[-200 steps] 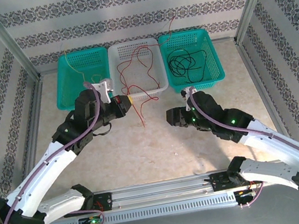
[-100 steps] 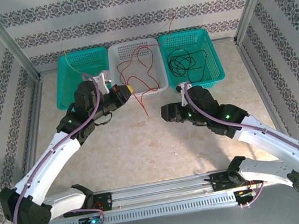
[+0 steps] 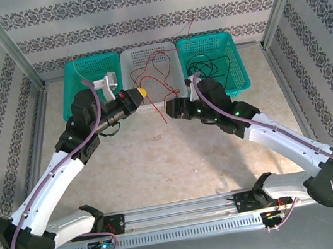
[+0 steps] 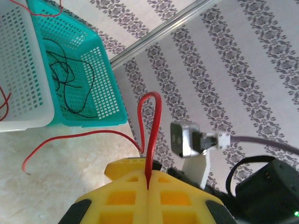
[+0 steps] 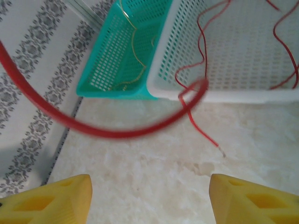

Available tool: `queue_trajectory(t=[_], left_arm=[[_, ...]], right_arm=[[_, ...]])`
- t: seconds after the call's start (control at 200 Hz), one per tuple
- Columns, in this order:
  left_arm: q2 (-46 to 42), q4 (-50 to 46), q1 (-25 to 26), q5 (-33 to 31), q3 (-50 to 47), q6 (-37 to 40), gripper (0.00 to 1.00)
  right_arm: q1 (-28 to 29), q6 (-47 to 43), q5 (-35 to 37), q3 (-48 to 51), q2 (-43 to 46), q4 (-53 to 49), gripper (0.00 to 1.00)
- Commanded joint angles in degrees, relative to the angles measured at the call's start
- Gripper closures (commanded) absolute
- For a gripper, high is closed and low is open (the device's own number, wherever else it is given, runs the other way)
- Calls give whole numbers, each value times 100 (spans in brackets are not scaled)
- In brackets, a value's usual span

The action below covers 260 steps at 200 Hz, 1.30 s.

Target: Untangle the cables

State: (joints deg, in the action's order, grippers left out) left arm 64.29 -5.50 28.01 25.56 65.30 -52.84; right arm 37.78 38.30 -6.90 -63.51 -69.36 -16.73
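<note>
**Red cable pinched by left, right gripper spread and lined up for a second grab**

The left gripper (image 4: 147, 186) is pressed together on the red cable (image 4: 150, 135), and a tight loop stands up out of the yellow pads. The right gripper (image 5: 149, 196) is spread wide with nothing held. A red strand is seen arcing ahead of its pads, but it is blurred, so whether it is touched cannot be told.

In the top view the rest of the red cable (image 3: 155, 62) is seen lying in the white basket (image 3: 147, 48), with a free tail hanging over the front wall onto the table (image 3: 160, 164). The yellow cable (image 5: 135, 32) is in the left teal basket (image 3: 88, 59) and the black cable (image 3: 205, 70) is in the right teal basket (image 3: 225, 94).

Judged step: a second grip on the red strand.
- The strand should be centred between the right pads before they are closed.
- It should be taken just beside the left pinch.
- Any pull should be kept slow so the basket is not dragged.

Pose:
- The left arm is reached forward with its wrist turned inward, so the left gripper (image 3: 139, 94) is pointed right near the white basket's front.
- The right arm is stretched diagonally to centre, with the right gripper (image 3: 173, 108) pointed left.
- The two grippers are faced toward each other, near but apart.
</note>
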Motion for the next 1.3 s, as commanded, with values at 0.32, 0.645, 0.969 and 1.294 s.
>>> queue_trajectory(t=[0.32,0.645,0.969,1.294], left_arm=[[268,136,-645,537,769,241,100],[2205,197,-1376,623,2859,554,100],[4192,318,-1388,222,5107,716,100],[5583,296,-1384,-213,6293,524,100]], right_arm=[[-171,-758,443,-1552,-367,-965,30],[-130,-575,703,-310,157,-696,32],[-173,-420,709,633,784,-804,31],[-315,-385,712,842,1088,-859,31]])
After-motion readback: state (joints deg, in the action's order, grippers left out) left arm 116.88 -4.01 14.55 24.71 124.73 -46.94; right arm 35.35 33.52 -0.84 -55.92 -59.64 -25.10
